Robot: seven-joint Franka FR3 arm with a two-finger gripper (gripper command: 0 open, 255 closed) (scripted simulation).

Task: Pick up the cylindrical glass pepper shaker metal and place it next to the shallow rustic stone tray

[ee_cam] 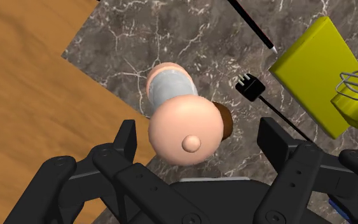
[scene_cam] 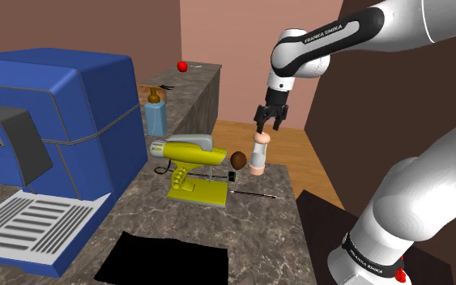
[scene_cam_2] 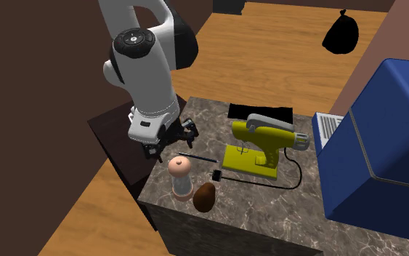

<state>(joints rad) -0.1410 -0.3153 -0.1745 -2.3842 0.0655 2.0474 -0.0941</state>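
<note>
1. Gripper. The black gripper [scene_cam: 268, 118] is hanging directly above the pepper shaker [scene_cam: 257, 154], fingers pointing down. In the wrist view the gripper [ee_cam: 198, 130] is showing its jaws standing well apart, one finger [ee_cam: 126, 137] on each side of the shaker's cap, neither touching it. The shaker is not being held.

2. Pepper shaker. The shaker [scene_cam_2: 181, 177] is standing upright on the dark marbled counter [scene_cam: 137, 210], close to the counter's corner by the wooden floor [ee_cam: 25, 76]. The wrist view is showing the shaker [ee_cam: 182, 121] with a peach-coloured rounded cap, a grey middle band and a peach base.

3. Neighbouring items.
- A brown oval object [scene_cam: 238, 160] is lying just beside the shaker, between it and the yellow stand mixer [scene_cam: 192, 166].
- The mixer's black cord is running across the counter and ending in a plug [ee_cam: 248, 86] near the shaker.
- A thin black stick [scene_cam: 253, 194] is lying on the counter to the right of the mixer's base in the shoulder view.
- A large blue coffee machine [scene_cam: 48, 121] is occupying the shoulder view's left, well apart from the shaker.
- A blue soap dispenser [scene_cam: 155, 113] is standing behind the mixer.
</note>
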